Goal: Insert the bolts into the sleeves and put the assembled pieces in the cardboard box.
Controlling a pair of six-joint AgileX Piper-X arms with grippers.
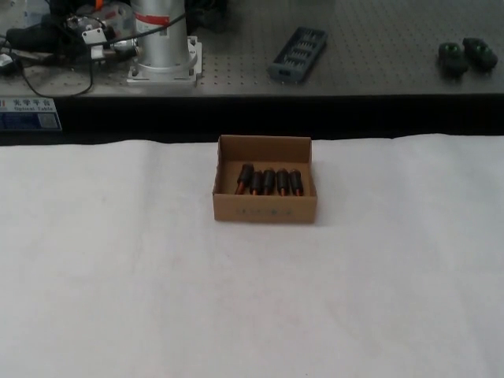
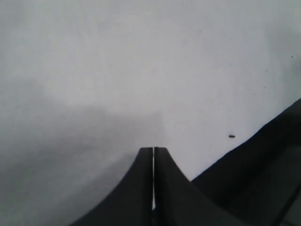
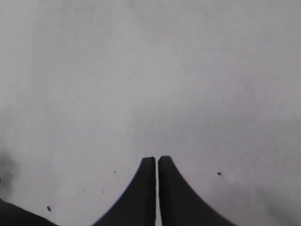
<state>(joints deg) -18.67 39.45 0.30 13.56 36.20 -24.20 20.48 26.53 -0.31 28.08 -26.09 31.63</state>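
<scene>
High view: an open cardboard box (image 1: 264, 209) sits on a white cloth (image 1: 118, 276); five dark assembled pieces (image 1: 268, 181) lie side by side inside it. Left wrist view: the left gripper (image 2: 153, 150) hangs over the cloth, fingers clenched against each other. Right wrist view: the right gripper (image 3: 157, 160) is likewise clenched on itself above the cloth.

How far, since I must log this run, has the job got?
Done: five assembled pieces lie side by side in the cardboard box. In hand: nothing; the left gripper and right gripper hang over the white cloth, fingers shut. Left: seemingly nothing, so it looks finished.
</scene>
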